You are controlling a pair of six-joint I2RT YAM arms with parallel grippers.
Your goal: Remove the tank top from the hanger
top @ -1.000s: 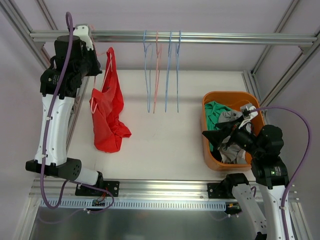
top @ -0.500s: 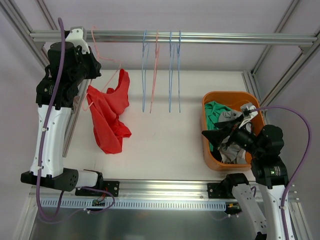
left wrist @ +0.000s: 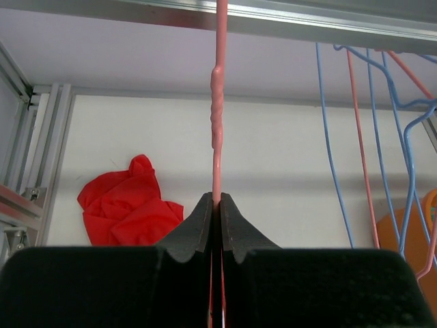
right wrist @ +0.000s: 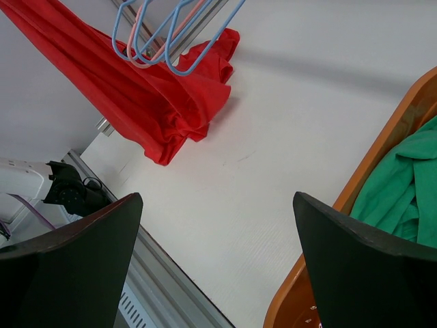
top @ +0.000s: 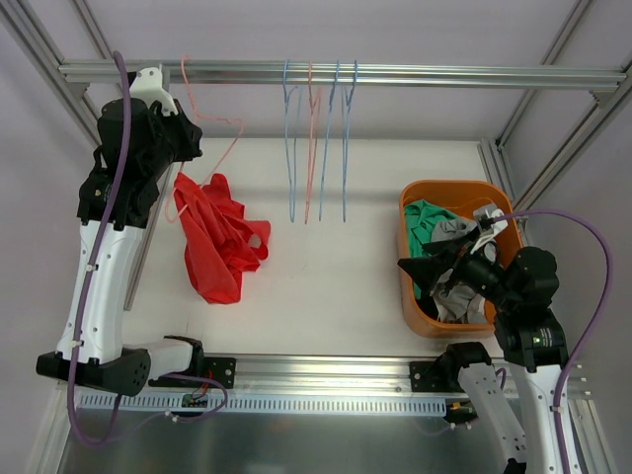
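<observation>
Left gripper [left wrist: 215, 199] was clamped on the pink hanger [left wrist: 217, 102]; the red tank top [top: 219, 242] still hung from it. I judged removal not yet done; next, the tank top needed pulling off the hanger.

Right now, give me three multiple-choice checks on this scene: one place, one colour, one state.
1. Where is the red tank top?
A) on a hanger
B) in a drawer
C) on the floor
2. What colour is the hanger in the left gripper?
A) blue
B) pink
C) white
3. What state is the left gripper in?
A) wide open
B) out of view
C) shut on the hanger

Answers:
1 A, it still hangs from the pink hanger.
2 B, a pink wire rises from the fingers in the left wrist view.
3 C, the jaws are pressed together on the wire.
</observation>
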